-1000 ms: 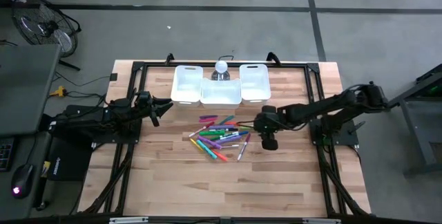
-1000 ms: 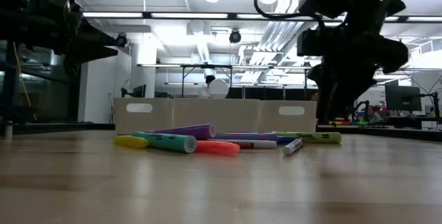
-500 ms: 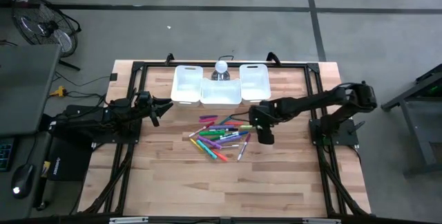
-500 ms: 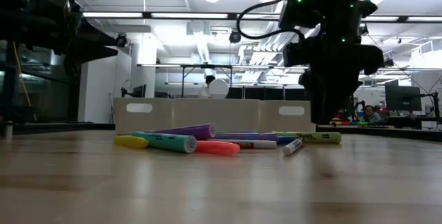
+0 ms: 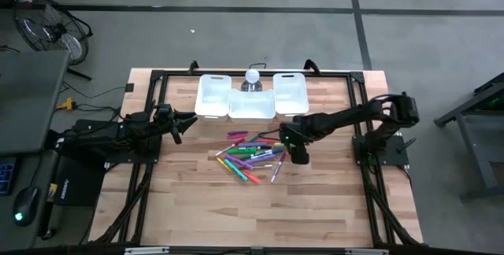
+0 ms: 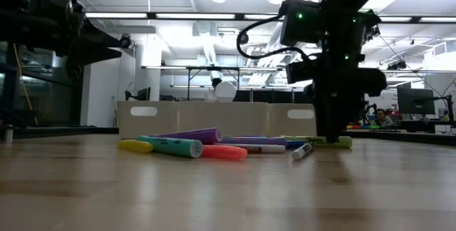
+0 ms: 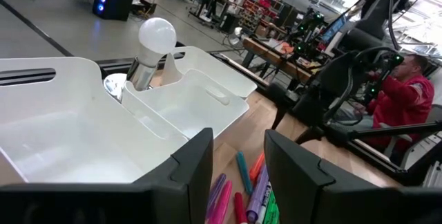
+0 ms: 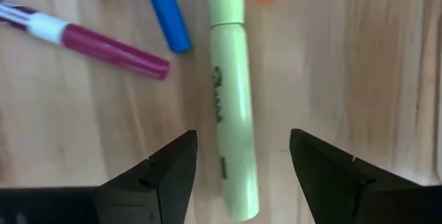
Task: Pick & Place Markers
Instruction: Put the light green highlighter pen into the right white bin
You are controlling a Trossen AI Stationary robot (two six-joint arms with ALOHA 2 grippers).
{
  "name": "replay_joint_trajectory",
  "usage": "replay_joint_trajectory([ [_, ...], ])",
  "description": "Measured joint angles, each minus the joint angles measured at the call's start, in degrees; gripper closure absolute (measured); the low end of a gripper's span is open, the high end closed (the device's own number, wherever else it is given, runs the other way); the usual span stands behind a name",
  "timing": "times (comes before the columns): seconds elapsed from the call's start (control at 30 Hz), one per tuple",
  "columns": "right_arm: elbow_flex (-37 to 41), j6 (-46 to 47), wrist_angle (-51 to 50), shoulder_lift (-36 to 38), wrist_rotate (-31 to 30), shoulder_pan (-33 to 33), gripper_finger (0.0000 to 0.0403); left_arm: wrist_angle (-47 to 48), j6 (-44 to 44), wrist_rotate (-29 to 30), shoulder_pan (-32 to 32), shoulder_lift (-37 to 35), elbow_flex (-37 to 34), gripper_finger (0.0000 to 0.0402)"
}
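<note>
We see a pale wood plank table [image 5: 197,200] with a black frame, standing on a grey concrete floor [image 5: 236,35]. The markers [image 5: 250,155] lie scattered mid-table, just before three white bins [image 5: 250,97] with a bulb [image 5: 252,75] between them. The right claw [image 5: 299,154] hangs low at the pile's right edge, fingers wide apart and holding nothing, straddling a yellow-green marker [image 8: 231,113] on the wood. The left claw [image 5: 189,120] waits at the table's left, half open, empty. Beyond the table lies a bright workshop with ceiling lights; a person in red [image 7: 407,106] sits there. A fan [image 5: 51,27] stands off the table's corner.
</note>
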State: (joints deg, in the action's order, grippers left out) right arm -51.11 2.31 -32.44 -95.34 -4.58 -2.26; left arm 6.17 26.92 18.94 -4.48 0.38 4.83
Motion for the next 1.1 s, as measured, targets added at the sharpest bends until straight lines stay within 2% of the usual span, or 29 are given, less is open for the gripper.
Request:
replay_joint_trajectory([
  [0.33,-0.02,0.14,1.52,-2.62,1.15,0.01,0.0208,0.00,0.02,0.00,0.01,0.00,0.01,0.0273],
  [0.93,0.50,-0.50,2.61,-2.83,4.46,0.02,0.0341,0.01,0.00,0.00,0.01,0.00,0.00,0.0273],
  [1.1,0.52,-0.83,2.50,-2.87,4.43,0.02,0.0346,0.02,0.00,0.00,0.01,0.00,0.01,0.0273],
])
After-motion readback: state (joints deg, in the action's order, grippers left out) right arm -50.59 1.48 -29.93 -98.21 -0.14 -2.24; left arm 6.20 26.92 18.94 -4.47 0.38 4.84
